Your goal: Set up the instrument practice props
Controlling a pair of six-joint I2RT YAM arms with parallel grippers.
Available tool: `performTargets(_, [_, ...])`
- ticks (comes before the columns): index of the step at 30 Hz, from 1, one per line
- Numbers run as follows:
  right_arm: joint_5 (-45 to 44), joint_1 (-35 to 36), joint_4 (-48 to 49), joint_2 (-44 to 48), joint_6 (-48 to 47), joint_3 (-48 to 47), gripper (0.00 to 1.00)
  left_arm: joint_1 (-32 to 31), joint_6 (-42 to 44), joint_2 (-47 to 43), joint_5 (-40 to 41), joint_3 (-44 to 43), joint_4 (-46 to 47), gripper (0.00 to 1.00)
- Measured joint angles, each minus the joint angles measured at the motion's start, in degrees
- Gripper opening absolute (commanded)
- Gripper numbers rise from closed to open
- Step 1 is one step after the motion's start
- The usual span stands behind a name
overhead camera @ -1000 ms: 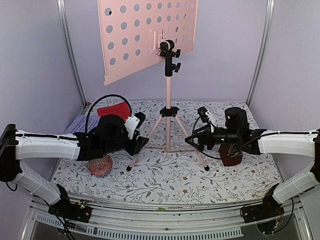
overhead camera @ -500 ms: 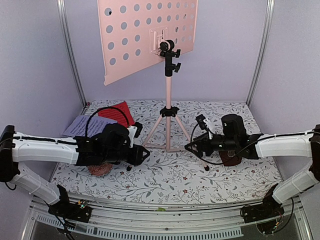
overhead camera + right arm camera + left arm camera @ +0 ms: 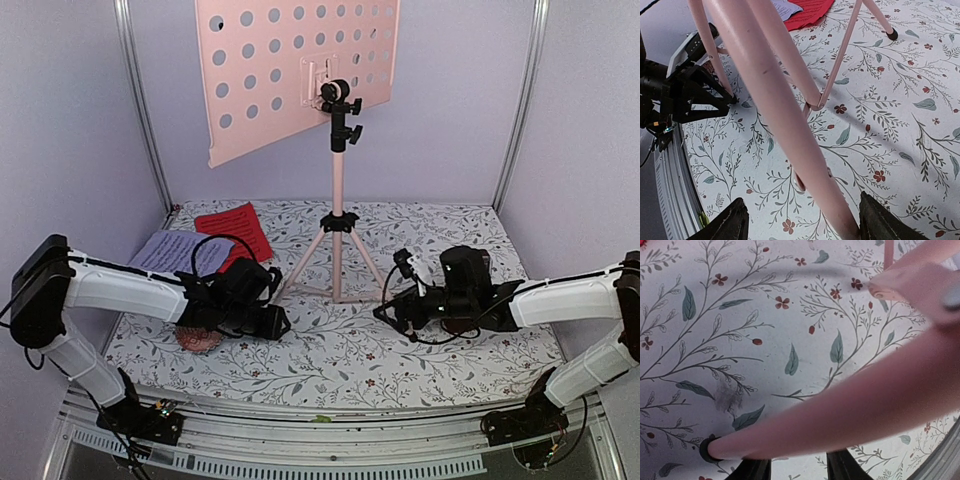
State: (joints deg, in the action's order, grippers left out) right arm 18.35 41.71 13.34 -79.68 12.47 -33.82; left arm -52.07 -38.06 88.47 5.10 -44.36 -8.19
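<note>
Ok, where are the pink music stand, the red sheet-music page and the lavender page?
pink music stand (image 3: 338,200), top external view, on its upright pole.
red sheet-music page (image 3: 233,226), top external view, page middle.
lavender page (image 3: 168,249), top external view, bare upper part.

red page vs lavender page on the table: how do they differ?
The red page lies further back, nearer the music stand; the lavender page lies left of it, further forward. The left arm hides the lavender page's near edge; the red page shows almost whole. Both are printed, flat on the table.
</note>
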Motion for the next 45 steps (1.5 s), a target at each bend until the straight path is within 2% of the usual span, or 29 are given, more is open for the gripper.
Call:
performTargets(14, [-2.9,5.6,4.0,-0.4,5.2,2.8,0.73,12.1,7.9,8.0,-2.1,-7.1,-0.7,0.37])
performTargets(26, [-3.7,11.8,7.3,-9.0,8.9,-2.7,0.73,16.8,12.8,9.1,-3.2,-10.7,-0.7,0.4])
performTargets(30, [-4.5,12.0,7.4,-7.9,9.3,-2.8,0.75,16.6,12.7,7.8,-4.3,-10.5,-0.7,0.42])
performTargets(35, [-6.2,11.9,5.8,-2.1,9.1,-2.8,0.79,13.5,10.6,0.5,-4.0,-10.1,-0.8,0.47])
performTargets(40, [-7.3,11.0,3.9,2.2,8.1,-2.8,0.82,6.8,8.2,-6.2,-0.7,-10.1,1.6,0.54])
performTargets(45, [-8.4,8.8,2.7,4.5,6.9,-3.0,0.87,2.6,9.1,-7.5,5.6,-11.6,9.3,0.61])
